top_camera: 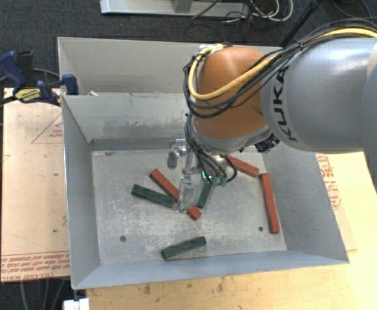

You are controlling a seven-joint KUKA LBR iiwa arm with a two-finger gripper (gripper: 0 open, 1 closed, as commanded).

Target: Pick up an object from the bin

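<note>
Red stick (pixel 269 203) lying far right; dark green stick (pixel 183 248) alone near front.

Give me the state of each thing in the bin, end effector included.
end effector: lowered into the middle cluster of sticks.
middle red stick: flat, slanted, lower end by the end effector.
left green stick: flat, just left of the end effector.
front green stick: flat, alone near the front wall.
long red stick: flat, on the right, its back end next to another red stick.
</note>
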